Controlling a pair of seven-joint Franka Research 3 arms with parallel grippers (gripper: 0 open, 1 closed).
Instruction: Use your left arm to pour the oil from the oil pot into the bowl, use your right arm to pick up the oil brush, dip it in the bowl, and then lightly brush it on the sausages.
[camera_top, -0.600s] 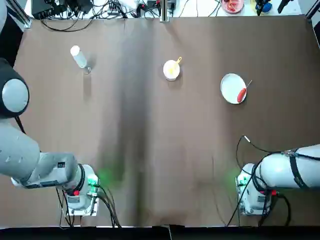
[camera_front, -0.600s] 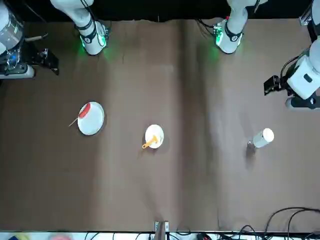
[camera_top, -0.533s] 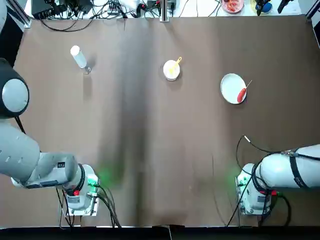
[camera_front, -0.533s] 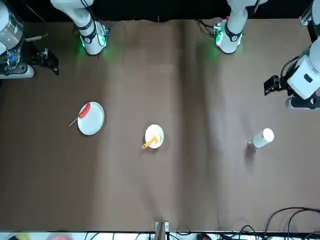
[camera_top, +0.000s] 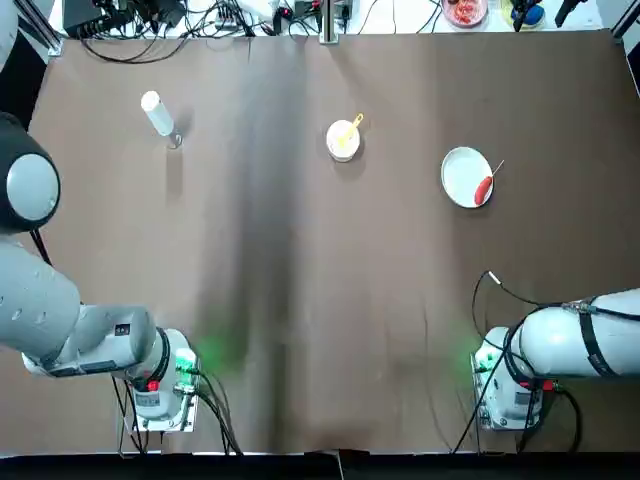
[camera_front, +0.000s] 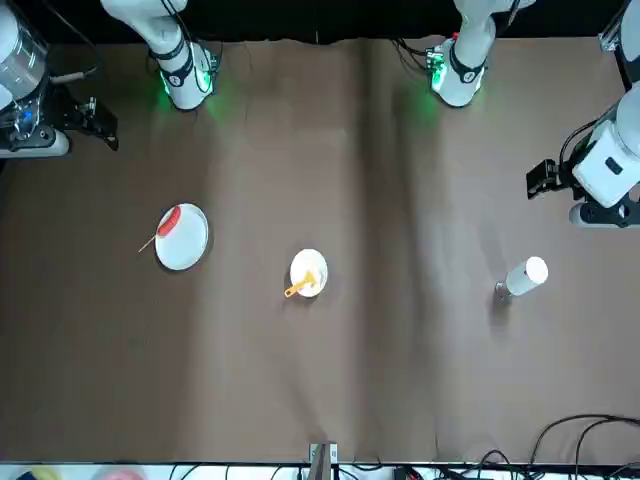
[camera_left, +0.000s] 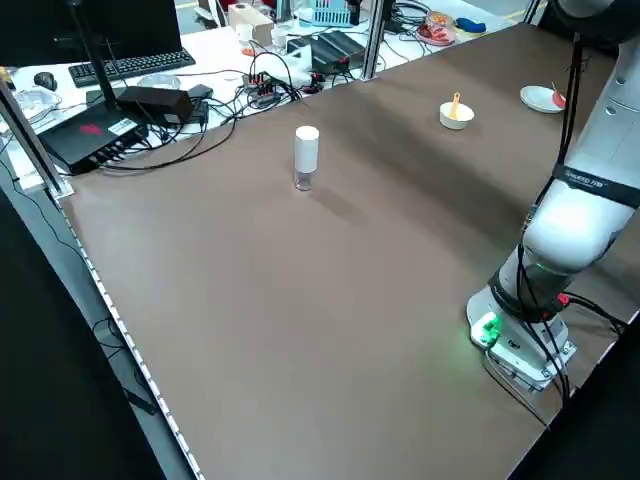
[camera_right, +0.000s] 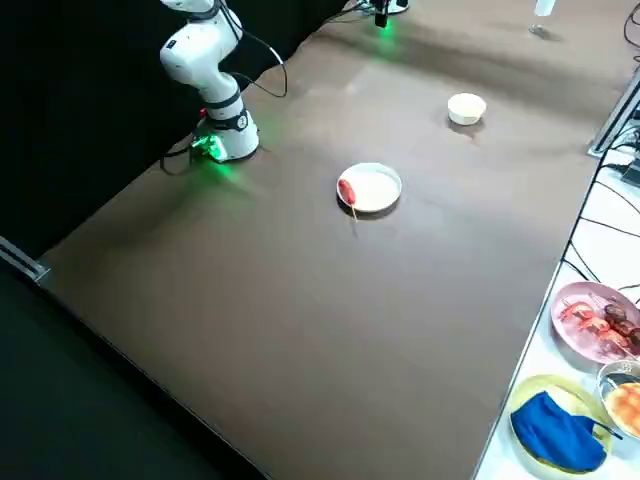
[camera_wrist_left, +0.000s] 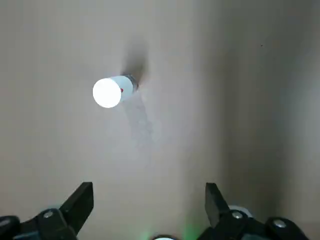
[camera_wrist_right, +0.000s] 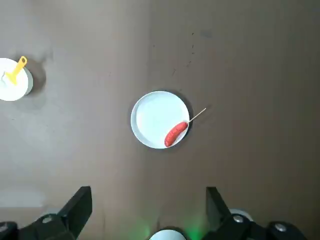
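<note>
Left arm (camera_front: 605, 172) shifted slightly toward oil pot (camera_front: 524, 276).

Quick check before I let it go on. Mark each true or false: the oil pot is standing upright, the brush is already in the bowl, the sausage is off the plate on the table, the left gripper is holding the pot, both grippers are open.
1. The oil pot stands upright. True.
2. The oil brush rests in the bowl. True.
3. The sausage lies on the bare table. False: it lies on the white plate.
4. The left gripper holds the pot. False: it hangs open, clear of it.
5. Both grippers are open. True: the right gripper is open too.
</note>
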